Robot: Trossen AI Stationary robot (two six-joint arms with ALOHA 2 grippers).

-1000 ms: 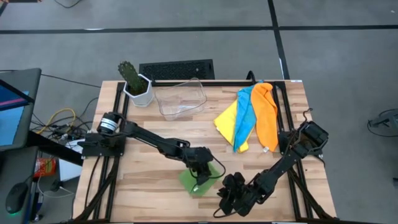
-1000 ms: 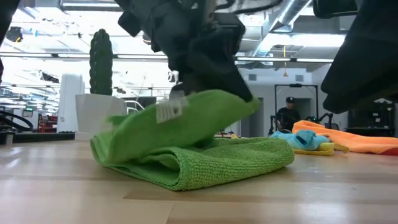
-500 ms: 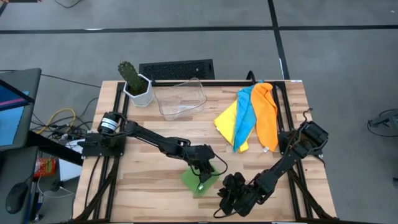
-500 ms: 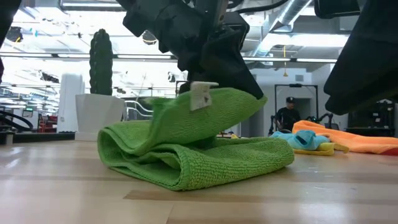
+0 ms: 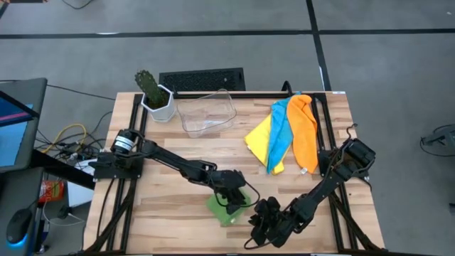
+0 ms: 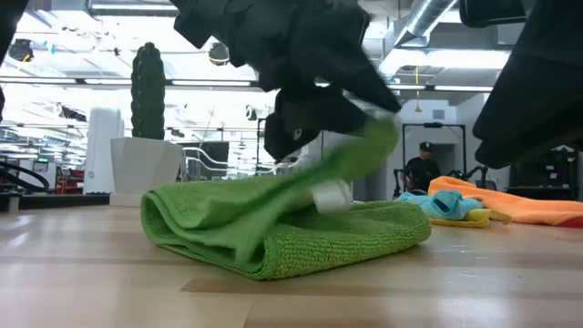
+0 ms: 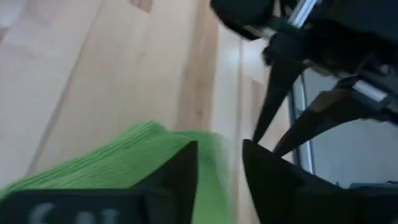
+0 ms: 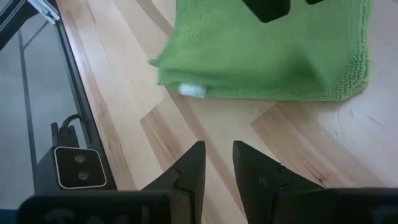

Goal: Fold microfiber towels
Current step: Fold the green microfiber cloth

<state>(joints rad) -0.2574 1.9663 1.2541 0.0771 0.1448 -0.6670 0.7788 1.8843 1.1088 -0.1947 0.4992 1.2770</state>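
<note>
A green microfiber towel (image 5: 229,208) lies folded in several layers near the table's front edge, its fold toward the left in the low view (image 6: 173,219). Its upper layer, with a white tag (image 6: 330,194), slopes up to a lifted edge (image 6: 383,137) under my left gripper (image 7: 219,168). That gripper hangs just over the towel (image 5: 237,198) with its fingers a little apart. My right gripper (image 8: 219,158) stands open by a narrow gap above bare wood, just to the right of the towel (image 5: 257,217). Yellow (image 5: 259,135), light blue (image 5: 279,135) and orange (image 5: 306,131) towels lie in a heap at the far right. My left gripper comes slanting down over the green towel's lifted upper edge (image 6: 383,137), which is blurred next to its fingers. I cannot tell whether a finger touches that edge. The rest of the towel lies on the table.
A clear plastic bin (image 5: 206,112) and a potted cactus (image 5: 155,96) stand at the table's far left. Bare wood lies between the green towel and the heap of towels. A person shows far off in the room (image 6: 421,169).
My left gripper has opened over the green towel. The upper layer that it held up has shifted: the white tag has gone from beside the fingers down toward the lower layers, while the fold and the lower layers have stayed on the table.
</note>
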